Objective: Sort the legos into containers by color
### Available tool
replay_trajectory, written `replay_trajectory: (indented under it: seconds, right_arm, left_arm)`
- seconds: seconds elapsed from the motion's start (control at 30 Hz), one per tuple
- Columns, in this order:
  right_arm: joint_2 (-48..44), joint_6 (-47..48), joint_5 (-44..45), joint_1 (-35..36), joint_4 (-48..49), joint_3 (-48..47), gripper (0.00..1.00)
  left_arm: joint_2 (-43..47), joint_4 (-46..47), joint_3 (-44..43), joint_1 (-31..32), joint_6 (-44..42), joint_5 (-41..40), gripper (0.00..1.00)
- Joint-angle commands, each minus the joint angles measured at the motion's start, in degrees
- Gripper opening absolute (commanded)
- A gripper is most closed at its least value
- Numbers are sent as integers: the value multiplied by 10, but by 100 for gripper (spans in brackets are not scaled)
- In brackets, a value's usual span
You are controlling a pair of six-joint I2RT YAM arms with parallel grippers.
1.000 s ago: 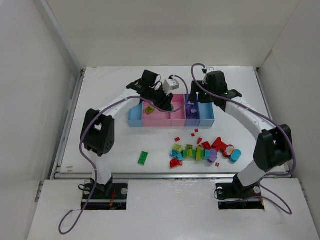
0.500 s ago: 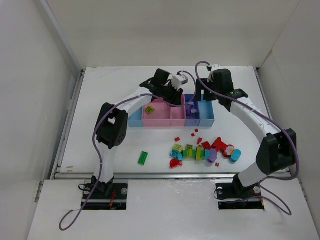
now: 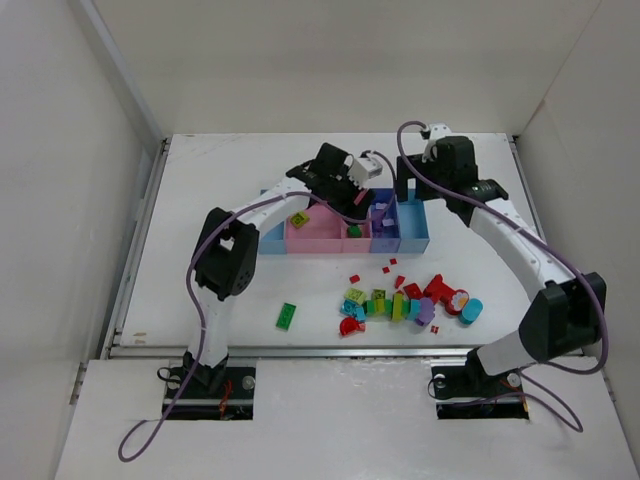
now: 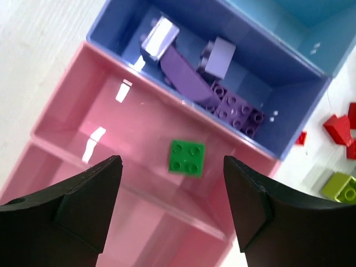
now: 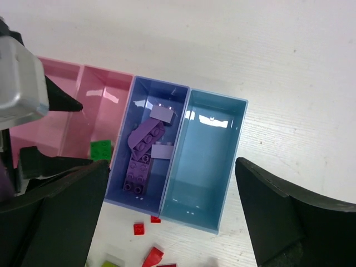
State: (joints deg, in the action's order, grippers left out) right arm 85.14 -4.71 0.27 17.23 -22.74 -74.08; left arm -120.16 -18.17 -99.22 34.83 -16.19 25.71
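Note:
The containers [image 3: 268,238] are a row of joined bins at mid-table. My left gripper [image 4: 171,186] hangs open over the narrow pink bin [image 4: 111,128], with nothing between its fingers. A green lego [image 4: 186,158] lies flat on that bin's floor. Several purple legos [image 4: 222,100] fill the purple-blue bin. My right gripper [image 5: 172,167] stands wide open above the purple-blue bin and the bare light-blue bin [image 5: 203,161]. A lime lego [image 3: 299,219] sits in the wide pink bin. In the top view the left gripper [image 3: 350,200] and right gripper [image 3: 408,192] both hover over the row.
A pile of mixed legos [image 3: 405,303] in red, lime, cyan and purple lies in front of the bins, to the right. One green lego [image 3: 287,316] lies alone at front left. Small red pieces [image 5: 138,228] sit by the bins' front wall.
My left gripper has opened and the green lego now lies in the narrow pink bin. The right gripper has opened wider and shifted slightly right.

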Motion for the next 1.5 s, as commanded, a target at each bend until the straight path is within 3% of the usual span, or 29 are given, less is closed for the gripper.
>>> replay_trajectory:
  seconds: [0.0, 0.17, 0.27, 0.3, 0.43, 0.57, 0.77, 1.0, 1.3, 1.47]
  right_arm:
    - [-44, 14, 1, 3, 2, -2, 100]
    - [-92, 14, 28, 23, -4, 25, 100]
    - [-104, 14, 59, 63, -4, 31, 100]
    - [-104, 14, 66, 75, -4, 37, 100]
    - [-104, -13, 92, 117, -9, 37, 100]
    - [-104, -42, 92, 134, -9, 48, 100]
    - [-116, -72, 108, 163, -16, 55, 100]
    - [-121, -88, 129, 184, -27, 61, 100]
    - [-132, -99, 147, 184, -33, 66, 100]
    - [-121, -94, 152, 184, -33, 61, 100]
  left_arm:
    - [83, -24, 10, 5, -13, -24, 71]
    - [209, -157, 73, 13, -166, -51, 71]
    - [266, -256, 196, 51, -233, -85, 73]
    - [278, -266, 197, 52, -233, -96, 74]
    - [316, -266, 341, 78, -189, -118, 76]
    - [332, -240, 406, 89, -124, -116, 79]
    - [338, -195, 450, 89, -51, -194, 79]
    - [289, -201, 466, 72, -67, -166, 78]
    - [259, -206, 466, 72, -84, -147, 44]
    - [252, -211, 458, 61, -90, -137, 7]
